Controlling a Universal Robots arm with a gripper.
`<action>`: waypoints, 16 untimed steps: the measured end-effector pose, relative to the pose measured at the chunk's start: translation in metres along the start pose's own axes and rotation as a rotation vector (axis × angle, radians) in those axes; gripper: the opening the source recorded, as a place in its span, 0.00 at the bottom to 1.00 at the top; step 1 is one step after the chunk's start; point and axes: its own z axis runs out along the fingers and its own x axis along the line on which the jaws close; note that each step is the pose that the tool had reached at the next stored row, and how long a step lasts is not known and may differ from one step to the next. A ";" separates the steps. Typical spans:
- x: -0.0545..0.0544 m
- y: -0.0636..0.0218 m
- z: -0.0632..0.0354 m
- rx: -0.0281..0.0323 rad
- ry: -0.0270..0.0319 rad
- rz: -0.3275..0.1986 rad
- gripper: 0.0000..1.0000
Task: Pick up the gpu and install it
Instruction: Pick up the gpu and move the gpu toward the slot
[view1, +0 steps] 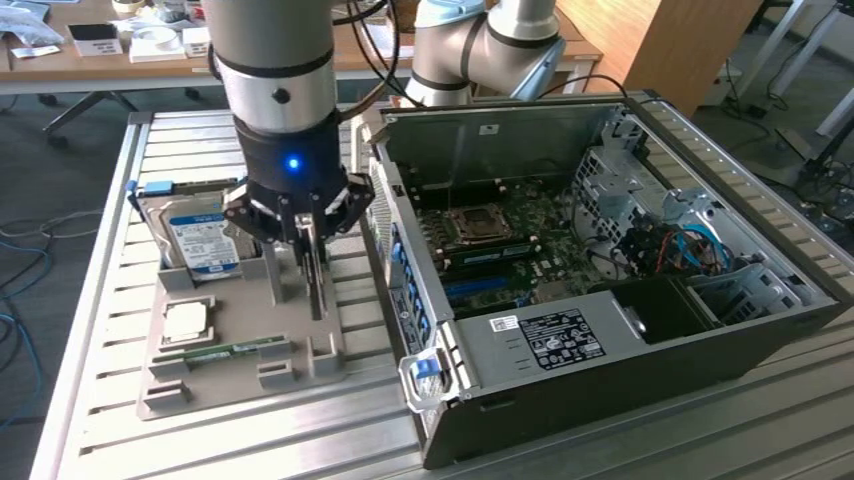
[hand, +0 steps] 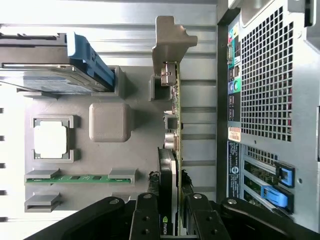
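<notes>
The gpu (hand: 172, 150) is long edge down at the grey holder tray (view1: 240, 385), and the gripper (hand: 172, 200) is right down over it. The jaws are drawn in narrow with one finger on each face, and they look clamped on the card. Here's the worry: the grip sits toward the end away from the pale metal bracket (hand: 170, 40), so the far, heavier-looking end could sag or swing as it moves. A card this thin, pinched on smooth faces, could also pivot between the pads. The bracket end is by a slot post of the tray. Whether the lower edge has left its slot, I can't tell. The card itself is a slim green board seen edge-on, with a black heatsink on one face, small silvery connectors along it, and that stepped bracket capping one end. Working outward in the exterior view, the hard drive (view1: 203, 240) stands upright in the tray at about ten o'clock from the card. The square processor chip (view1: 187, 320) lies at eight o'clock, with the narrow memory stick (view1: 220, 353) just beyond it. The open computer case (view1: 641, 400) sits at three o'clock, its near wall just beside the tray and its motherboard (view1: 514, 225) exposed. That wall is close enough that a tilted card could clip it on the way across.
</notes>
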 end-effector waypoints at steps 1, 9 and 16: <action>0.000 0.0001 -0.0031 0.0000 0.0000 0.000 0.27; -0.001 0.0015 -0.0313 0.0000 0.0000 0.000 0.27; -0.001 0.0025 -0.0526 0.0000 0.0000 0.000 0.27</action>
